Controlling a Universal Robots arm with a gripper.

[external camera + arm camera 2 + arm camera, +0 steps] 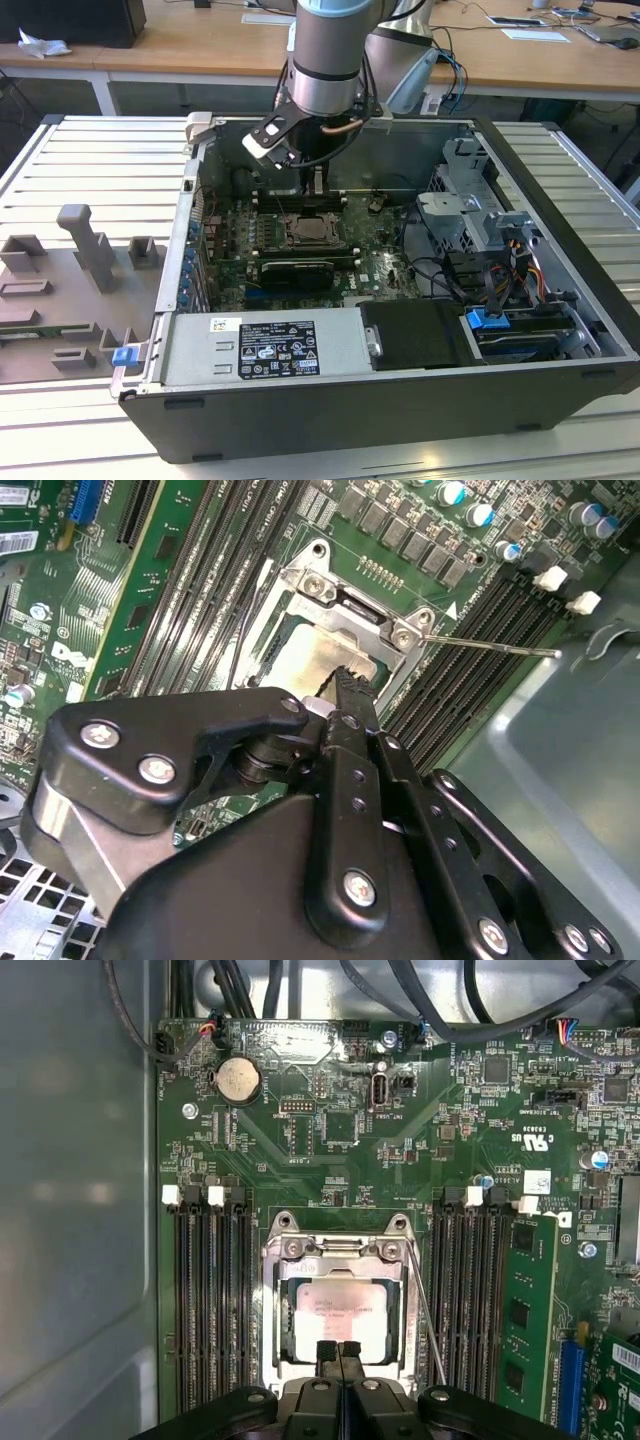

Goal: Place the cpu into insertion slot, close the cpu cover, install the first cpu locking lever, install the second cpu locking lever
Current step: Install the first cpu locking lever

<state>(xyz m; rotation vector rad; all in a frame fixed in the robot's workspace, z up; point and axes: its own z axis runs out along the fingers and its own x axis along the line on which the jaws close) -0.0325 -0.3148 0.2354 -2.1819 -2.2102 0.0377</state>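
Exterior view: the case point(330, 430) lay open on the bench point(100, 170), and the gripper point(318, 183) hung just over the slot point(305, 232) in the middle of the board point(375, 255).

Second wrist view: the fingers point(352, 705) came to one narrow tip right above the pale cpu point(312, 662). The hinge end of the cover point(345, 605) was just beyond it. A thin lever point(490, 645) stuck out across the memory slots point(470, 630), so I'd guess it wasn't latched.

First wrist view: the cpu point(340, 1315) sat flat in the slot, metal top up, and the cover looked to be down around it like a frame. The fingers were pressed together with nothing between them, tips over the cpu's near edge. I couldn't tell if they were touching it.

Handling-wise, I'd call the cpu light, thin and stiff, but delicate underneath, so hold it by the edges only. It's square, so there's no real long axis. The lever is the long thing, and it ran roughly along the slot's side.
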